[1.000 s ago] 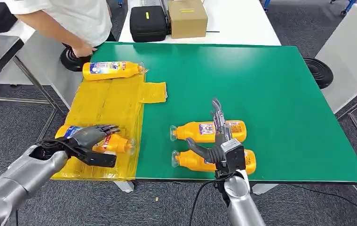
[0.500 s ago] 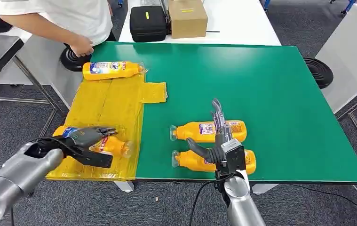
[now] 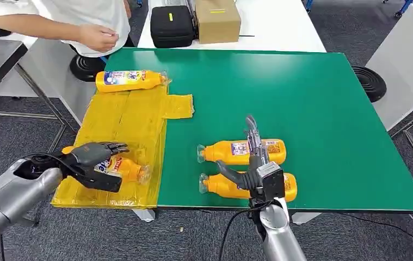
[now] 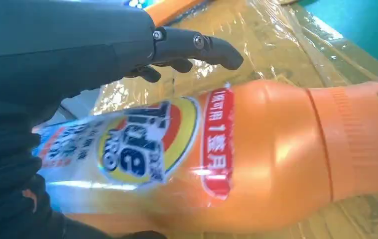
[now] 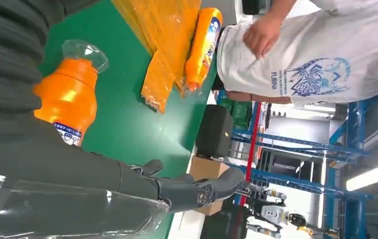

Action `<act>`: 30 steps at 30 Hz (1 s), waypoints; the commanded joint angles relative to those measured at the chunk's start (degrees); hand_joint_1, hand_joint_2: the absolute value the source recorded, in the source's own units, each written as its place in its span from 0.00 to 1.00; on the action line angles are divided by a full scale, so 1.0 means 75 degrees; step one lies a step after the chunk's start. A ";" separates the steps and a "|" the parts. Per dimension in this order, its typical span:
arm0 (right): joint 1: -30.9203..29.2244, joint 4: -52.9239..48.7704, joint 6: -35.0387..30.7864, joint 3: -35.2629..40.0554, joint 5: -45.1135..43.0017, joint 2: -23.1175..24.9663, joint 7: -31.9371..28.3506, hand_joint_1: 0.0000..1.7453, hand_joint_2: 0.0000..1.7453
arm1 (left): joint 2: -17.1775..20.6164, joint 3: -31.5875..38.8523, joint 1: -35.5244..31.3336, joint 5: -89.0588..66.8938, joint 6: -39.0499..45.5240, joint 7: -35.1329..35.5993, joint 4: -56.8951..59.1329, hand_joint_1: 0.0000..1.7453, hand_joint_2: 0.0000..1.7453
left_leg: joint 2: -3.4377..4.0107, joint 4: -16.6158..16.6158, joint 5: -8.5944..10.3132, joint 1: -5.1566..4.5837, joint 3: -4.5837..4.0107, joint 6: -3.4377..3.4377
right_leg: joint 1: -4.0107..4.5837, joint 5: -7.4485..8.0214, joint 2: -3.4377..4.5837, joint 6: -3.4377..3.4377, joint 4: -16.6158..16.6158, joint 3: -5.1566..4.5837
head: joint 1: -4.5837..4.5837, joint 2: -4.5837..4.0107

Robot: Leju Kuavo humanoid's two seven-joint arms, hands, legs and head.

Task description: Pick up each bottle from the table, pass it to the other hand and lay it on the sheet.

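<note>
A yellow sheet (image 3: 125, 122) covers the left part of the green table (image 3: 313, 109). Near its front edge lies an orange bottle (image 3: 128, 169), seen close up in the left wrist view (image 4: 256, 154). My left hand (image 3: 92, 160) is open around it, with the fingers (image 4: 196, 44) stretched out over it and the thumb under it. A second bottle (image 3: 130, 80) lies at the sheet's far end. Two more bottles (image 3: 242, 151) (image 3: 226, 186) lie side by side on the green near the front edge. My right hand (image 3: 253, 163) stands open over them, fingers pointing away from me, touching neither.
A person in a white shirt (image 3: 84, 16) stands at the table's far left corner, one hand (image 3: 99, 38) raised. A black case (image 3: 171, 26) and a cardboard box (image 3: 217, 20) sit on the white table behind. Round black bases (image 3: 368, 82) stand beside the table.
My left hand has shifted a little left and toward me. The person's hand has lifted off the table's far corner. My right hand has not moved.
</note>
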 commanded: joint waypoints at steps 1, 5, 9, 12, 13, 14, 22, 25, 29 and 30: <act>-0.0413 0.0605 0.0062 0.0017 -0.0051 -0.0072 0.0007 0.00 1.00 | 0.0409 -0.0279 -0.0091 0.0059 0.0203 0.0261 -0.0790 0.00 1.00 | 0.0014 0.0001 -0.0016 0.0004 0.0031 0.0001 | 0.0008 -0.0011 0.0005 -0.0016 -0.0004 0.0029 | 0.0000 0.0000; -0.0518 0.0574 0.0076 -0.0019 -0.0100 -0.0040 0.0033 0.00 1.00 | 0.0078 -0.0275 -0.0133 -0.0028 0.0290 0.0370 -0.0706 0.00 1.00 | 0.0002 -0.0001 -0.0008 0.0002 0.0017 0.0002 | 0.0004 -0.0007 -0.0005 -0.0009 -0.0004 0.0019 | 0.0000 0.0000; -0.0542 0.0573 0.0077 -0.0071 -0.0123 -0.0029 0.0076 0.00 1.00 | -0.0124 -0.0422 -0.0376 -0.0157 0.0222 0.0282 -0.0356 0.00 1.00 | -0.0006 -0.0003 -0.0003 0.0001 0.0013 0.0002 | 0.0003 -0.0005 -0.0011 -0.0008 -0.0005 0.0017 | 0.0000 0.0000; -0.0542 0.0574 0.0077 -0.0072 -0.0123 -0.0031 0.0076 0.00 1.00 | -0.0131 -0.0424 -0.0396 -0.0160 0.0216 0.0276 -0.0359 0.00 1.00 | -0.0007 -0.0003 -0.0003 0.0000 0.0012 0.0002 | 0.0002 -0.0005 -0.0012 -0.0008 -0.0005 0.0017 | 0.0000 0.0000; -0.0542 0.0574 0.0077 -0.0072 -0.0123 -0.0031 0.0076 0.00 1.00 | -0.0131 -0.0424 -0.0396 -0.0160 0.0216 0.0276 -0.0359 0.00 1.00 | -0.0007 -0.0003 -0.0003 0.0000 0.0012 0.0002 | 0.0002 -0.0005 -0.0012 -0.0008 -0.0005 0.0017 | 0.0000 0.0000; -0.0542 0.0580 0.0078 -0.0074 -0.0123 -0.0036 0.0079 0.00 1.00 | -0.0131 -0.0435 -0.0447 -0.0167 0.0204 0.0262 -0.0339 0.00 1.00 | -0.0007 -0.0003 -0.0003 0.0000 0.0012 0.0002 | 0.0002 -0.0005 -0.0012 -0.0008 -0.0005 0.0017 | 0.0000 0.0000; -0.0228 0.0243 0.0059 -0.0057 -0.0109 -0.0196 0.0157 0.00 1.00 | 0.0610 0.2168 0.0130 0.1021 0.1216 0.0341 -0.1613 0.00 1.00 | 0.0025 0.0017 -0.0034 0.0014 0.0036 -0.0001 | 0.0020 -0.0022 0.0012 -0.0025 0.0007 0.0033 | -0.0003 0.0000; -0.0114 -0.0016 0.0025 0.0006 0.0467 -0.0278 0.0682 0.00 1.00 | -0.0443 0.4484 0.1888 0.1967 0.2329 -0.0144 -0.2206 0.00 1.00 | 0.0020 -0.0012 -0.0017 0.0002 0.0039 0.0003 | 0.0005 -0.0010 0.0011 -0.0012 -0.0015 0.0030 | 0.0000 0.0000; -0.0249 0.0120 0.0288 0.0179 0.1415 -0.0397 0.1468 0.00 1.00 | -0.1898 0.5930 0.3019 0.1892 0.2976 -0.0484 -0.2717 0.00 1.00 | 0.0013 -0.0024 -0.0020 -0.0012 0.0062 0.0008 | -0.0008 -0.0016 0.0000 -0.0009 -0.0027 0.0052 | -0.0003 0.0000; -0.0335 0.0251 0.0397 0.0291 0.1897 -0.0475 0.1784 0.00 1.00 | -0.2288 0.6331 0.3386 0.1886 0.3374 -0.0519 -0.3016 0.00 1.00 | 0.0025 -0.0015 -0.0031 -0.0008 0.0068 0.0004 | -0.0005 -0.0021 0.0013 -0.0013 -0.0022 0.0056 | -0.0003 0.0000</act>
